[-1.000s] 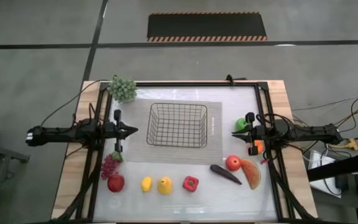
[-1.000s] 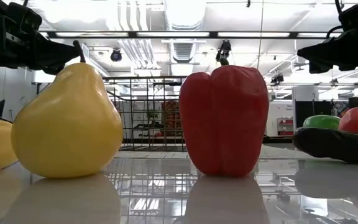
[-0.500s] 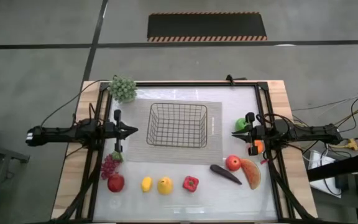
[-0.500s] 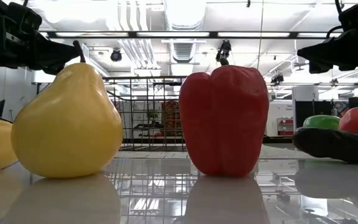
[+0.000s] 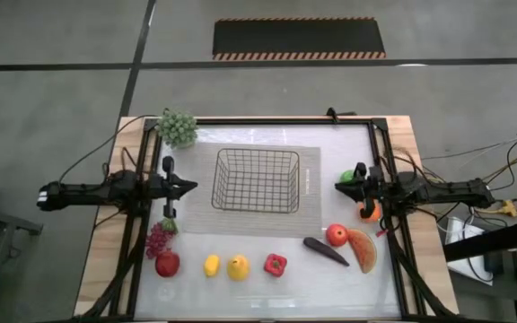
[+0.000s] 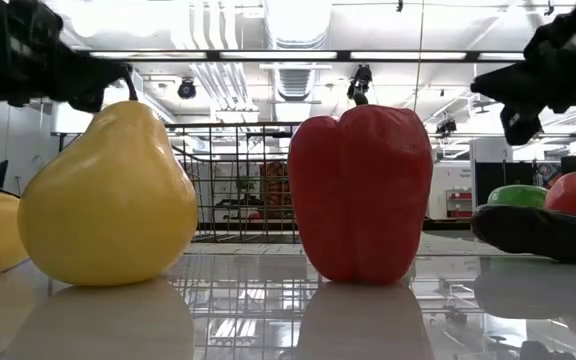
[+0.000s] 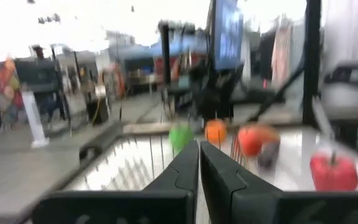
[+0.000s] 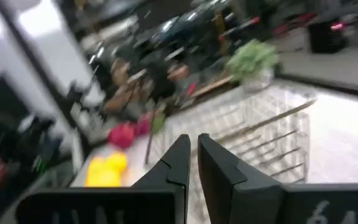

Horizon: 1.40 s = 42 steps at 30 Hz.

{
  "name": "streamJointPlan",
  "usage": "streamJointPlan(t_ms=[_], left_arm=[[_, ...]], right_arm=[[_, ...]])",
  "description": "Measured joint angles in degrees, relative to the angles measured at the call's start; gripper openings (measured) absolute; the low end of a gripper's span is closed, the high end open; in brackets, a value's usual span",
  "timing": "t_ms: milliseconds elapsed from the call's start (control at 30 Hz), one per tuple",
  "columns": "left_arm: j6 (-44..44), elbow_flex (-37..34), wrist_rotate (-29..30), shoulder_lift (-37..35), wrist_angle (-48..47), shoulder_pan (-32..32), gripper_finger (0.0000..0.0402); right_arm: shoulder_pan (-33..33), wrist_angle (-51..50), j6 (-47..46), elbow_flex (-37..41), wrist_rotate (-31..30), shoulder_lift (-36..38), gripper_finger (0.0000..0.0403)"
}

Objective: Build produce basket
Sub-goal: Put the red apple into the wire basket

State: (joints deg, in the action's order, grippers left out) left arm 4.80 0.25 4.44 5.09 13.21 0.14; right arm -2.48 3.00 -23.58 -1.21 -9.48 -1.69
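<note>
Basket [image 5: 257, 180]: centre of the high view, nothing inside.
Produce: strung along the lower edge, grapes [image 5: 157, 239] lower left to watermelon slice [image 5: 363, 249] lower right; green fruit [image 5: 347, 177] and orange [image 5: 367, 212] at right.
Left gripper [image 5: 193, 187]: left of basket, pinched together, holding nothing.
Right gripper [image 5: 338, 183]: right of basket, likewise closed and empty.
Progress: judged not begun; all produce left to load.

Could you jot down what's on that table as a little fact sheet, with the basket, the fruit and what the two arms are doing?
basket: mid-table, nothing in it
front row: red apple, lemon, pear, red pepper
right side: eggplant, second apple, watermelon slice
left gripper: shut, empty, left of basket
right gripper: shut, empty, right of basket
</note>
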Motion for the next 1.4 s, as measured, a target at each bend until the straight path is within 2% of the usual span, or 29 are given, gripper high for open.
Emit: streamJointPlan(t_ms=[67, 133, 433, 533, 633, 800, 1000, 1167, 1267, 1400], left_arm=[[-7.2, 0.0, -0.4, 0.1, 4.9, 0.0, 0.0], [-10.9, 0.0, -0.5, 0.0, 9.5, 0.0, 0.0], [-12.1, 0.3, -1.4, 0.1, 18.6, 0.0, 0.0], [-18.5, 0.3, -1.3, 0.2, 21.0, 0.0, 0.0], [-19.1, 0.3, -1.3, 0.2, 23.3, 0.0, 0.0], [-18.7, 0.3, -1.2, 0.9, 26.5, 0.0, 0.0], [-10.3, 0.4, -0.7, 1.9, 26.9, 0.0, 0.0], [-9.9, 0.4, 6.9, 2.7, 31.0, 0.0, 0.0], [-7.4, 0.5, 9.7, 3.2, 33.1, 0.0, 0.0], [-1.7, 0.4, 9.8, 3.3, 36.9, 0.0, 0.0]], right_arm=[[0.0, 2.7, -1.0, 0.0, -3.6, 0.0, 0.0022], [0.0, 6.5, 1.6, 0.0, -4.0, -0.1, 0.0022], [0.0, 30.3, 10.0, 0.0, 1.1, -6.5, 0.0022], [0.0, 32.4, 10.0, -1.0, 3.7, -9.5, 0.0022], [0.0, 32.2, 10.1, -3.0, 4.8, -12.7, 0.0022], [0.0, 26.8, 10.8, -9.1, 5.1, -18.6, 0.0022], [0.0, 6.8, 11.9, -20.2, 5.1, -23.7, 0.0022], [-1.2, -9.0, 11.7, -28.4, 5.2, -27.4, 0.0022], [-3.2, -11.8, 11.7, -30.8, 5.2, -29.3, 0.0022], [-6.2, -12.6, 11.7, -31.8, 5.2, -30.9, 0.0022]])
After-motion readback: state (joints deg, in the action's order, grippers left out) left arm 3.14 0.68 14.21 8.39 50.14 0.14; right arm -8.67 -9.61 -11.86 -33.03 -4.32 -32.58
